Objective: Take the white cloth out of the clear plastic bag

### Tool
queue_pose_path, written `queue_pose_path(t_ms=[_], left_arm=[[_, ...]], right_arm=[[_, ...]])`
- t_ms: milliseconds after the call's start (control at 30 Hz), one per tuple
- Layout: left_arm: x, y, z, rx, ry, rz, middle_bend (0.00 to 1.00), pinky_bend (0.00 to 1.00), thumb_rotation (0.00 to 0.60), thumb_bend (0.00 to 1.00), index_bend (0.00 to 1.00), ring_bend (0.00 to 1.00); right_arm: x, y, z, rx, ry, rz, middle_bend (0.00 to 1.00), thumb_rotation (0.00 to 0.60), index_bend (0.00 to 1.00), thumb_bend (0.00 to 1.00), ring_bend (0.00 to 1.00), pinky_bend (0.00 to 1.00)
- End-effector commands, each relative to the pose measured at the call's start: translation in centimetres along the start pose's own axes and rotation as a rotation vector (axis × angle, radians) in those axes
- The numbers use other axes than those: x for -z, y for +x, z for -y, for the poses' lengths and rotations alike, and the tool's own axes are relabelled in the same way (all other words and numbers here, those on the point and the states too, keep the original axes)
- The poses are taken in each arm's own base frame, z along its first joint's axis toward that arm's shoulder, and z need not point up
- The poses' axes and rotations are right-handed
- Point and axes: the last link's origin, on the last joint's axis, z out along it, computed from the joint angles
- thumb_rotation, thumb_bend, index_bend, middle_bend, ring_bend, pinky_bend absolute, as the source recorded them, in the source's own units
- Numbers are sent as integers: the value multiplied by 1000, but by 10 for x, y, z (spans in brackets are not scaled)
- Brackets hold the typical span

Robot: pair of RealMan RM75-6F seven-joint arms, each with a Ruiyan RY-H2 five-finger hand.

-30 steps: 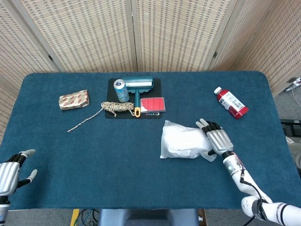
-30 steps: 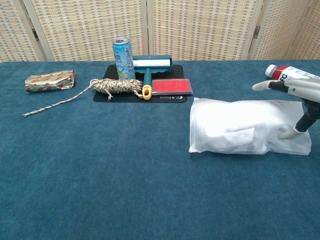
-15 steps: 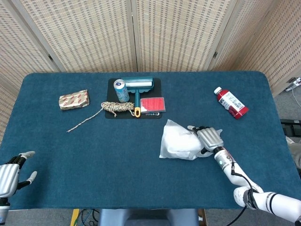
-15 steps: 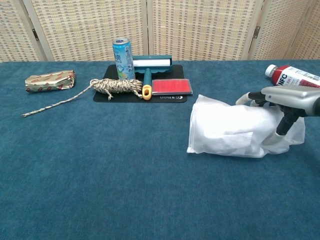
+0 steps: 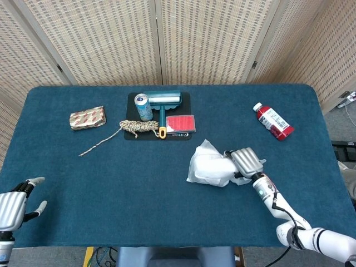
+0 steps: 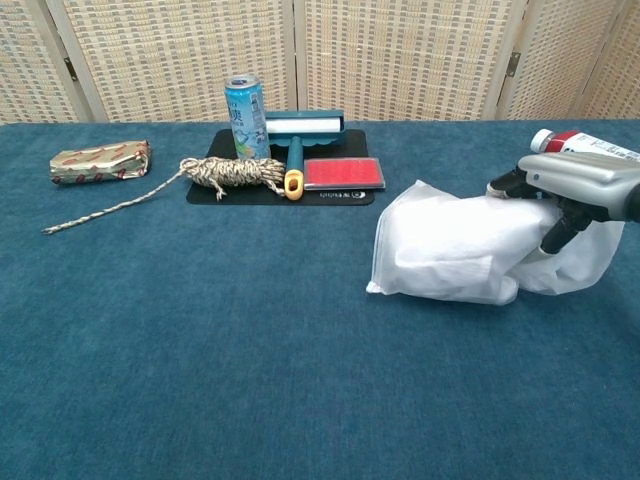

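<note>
The right robot hand (image 6: 560, 195) is being closed on the right end of the clear plastic bag (image 6: 470, 255), where a second ago it was lying flat beside it with fingers extended. The bag is being bunched and dragged slightly leftward across the worktop (image 6: 250, 350); its right end is now being crumpled, whereas earlier it was lying long and flat. The white cloth (image 5: 208, 169) is being kept inside the bag, near the middle of the worktop, just below the black mat (image 5: 132, 135). Fingers are being curled over the plastic, so the bag end is judged to be gripped, not merely touched; whether cloth is also being caught through the film cannot be told.

The left robot hand (image 5: 14, 208) is being held spread and empty at the near left edge, well apart from the bag, barely shifted since before.

For the task, this is being read as the securing step only: the bag is being held, the cloth is not yet being drawn out, and the opening is not clearly visible.
</note>
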Motion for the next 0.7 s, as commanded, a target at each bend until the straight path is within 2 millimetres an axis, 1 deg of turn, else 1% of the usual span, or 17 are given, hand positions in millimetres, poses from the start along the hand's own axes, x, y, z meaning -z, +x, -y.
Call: queue_pose_path(t_ms=[33, 200, 433, 567, 633, 700], left_arm=[[-3, 2, -2, -5, -10, -4, 315, 584, 600, 298, 258, 362], [-11, 5, -8, -14, -40, -12, 313, 584, 600, 298, 259, 360], [-32, 16, -26, 19, -97, -27, 305, 576, 600, 298, 262, 344], [-46, 23, -38, 54, -128, -34, 249, 531, 600, 298, 267, 306], [-53, 25, -45, 75, -146, -38, 202, 495, 600, 298, 271, 267], [-60, 27, -53, 93, -168, -45, 141, 431, 600, 298, 275, 197]], right_arm=[[5, 7, 1, -3, 47, -84, 658, 600, 556, 653, 557, 677], [9, 16, 5, -3, 116, -179, 659, 600, 558, 654, 558, 677], [15, 29, 15, 8, 226, -313, 660, 600, 558, 664, 558, 677], [18, 31, 21, 28, 286, -374, 659, 600, 558, 664, 558, 677], [19, 32, 25, 26, 315, -403, 659, 600, 558, 664, 558, 677], [19, 32, 27, 21, 337, -424, 659, 600, 558, 665, 558, 677]])
